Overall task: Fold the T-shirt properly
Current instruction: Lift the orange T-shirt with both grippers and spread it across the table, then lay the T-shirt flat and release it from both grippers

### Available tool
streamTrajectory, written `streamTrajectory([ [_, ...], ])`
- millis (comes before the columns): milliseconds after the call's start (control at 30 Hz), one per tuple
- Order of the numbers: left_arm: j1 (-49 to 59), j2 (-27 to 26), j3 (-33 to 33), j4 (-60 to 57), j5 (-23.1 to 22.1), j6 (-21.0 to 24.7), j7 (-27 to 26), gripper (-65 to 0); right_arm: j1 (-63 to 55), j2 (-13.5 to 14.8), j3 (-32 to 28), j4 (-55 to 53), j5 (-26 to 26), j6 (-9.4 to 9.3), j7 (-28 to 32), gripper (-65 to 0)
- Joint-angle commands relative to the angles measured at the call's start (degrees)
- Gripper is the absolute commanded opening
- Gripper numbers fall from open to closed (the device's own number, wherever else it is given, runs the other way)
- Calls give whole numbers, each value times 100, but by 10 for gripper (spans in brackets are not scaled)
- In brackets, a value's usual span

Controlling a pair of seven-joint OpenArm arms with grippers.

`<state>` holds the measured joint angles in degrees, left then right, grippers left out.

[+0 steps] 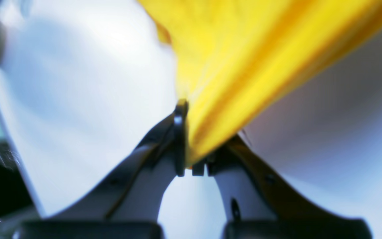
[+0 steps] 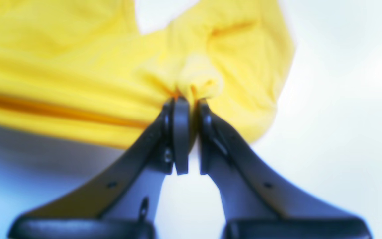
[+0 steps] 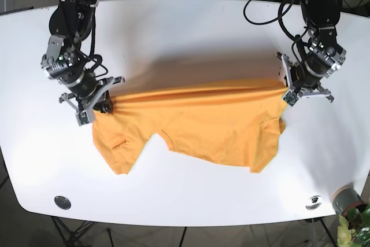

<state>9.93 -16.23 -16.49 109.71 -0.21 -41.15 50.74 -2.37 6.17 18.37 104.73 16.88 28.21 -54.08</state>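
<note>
I see both tools clamped on the yellow shirt [image 3: 196, 122]: left tool [image 3: 287, 92] mid-right, right tool [image 3: 106, 104] mid-left, cloth stretched across the white table [image 3: 185, 33].

You have bare white table [image 3: 185, 33] behind the yellow T-shirt [image 3: 196, 122], open across the whole width between the 2 arms. In front of the shirt, a strip of tabletop runs free to the near edge, broken only by 2 small round fittings [image 3: 62, 202] near the corners. The shirt itself stretches between both grippers, blocking any straight crossing at mid-table.
</note>
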Motion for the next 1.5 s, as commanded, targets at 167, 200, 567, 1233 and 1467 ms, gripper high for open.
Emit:
streamTrajectory([
  [167, 848, 115, -711, 392, 139, 115, 38, -650, -831, 108, 128, 345, 347, -82, 121, -629],
  [200, 963, 124, -755, 400, 131, 115, 38, -650, -928, 108, 128, 345, 426, -82, 121, -628],
  [567, 1376, 599, -1617, 409, 139, 115, 38, -650, -1578, 117, 93, 345, 584, -56, 129, -623],
  [1233, 418, 54, -1327, 198, 139, 115, 38, -650, -1130, -314, -268, 925, 540, -82, 112, -127],
  [1467, 462, -96, -1459, 198, 175, 115, 38, -650, -189, -305, -1376, 442, 531, -91, 103, -127],
])
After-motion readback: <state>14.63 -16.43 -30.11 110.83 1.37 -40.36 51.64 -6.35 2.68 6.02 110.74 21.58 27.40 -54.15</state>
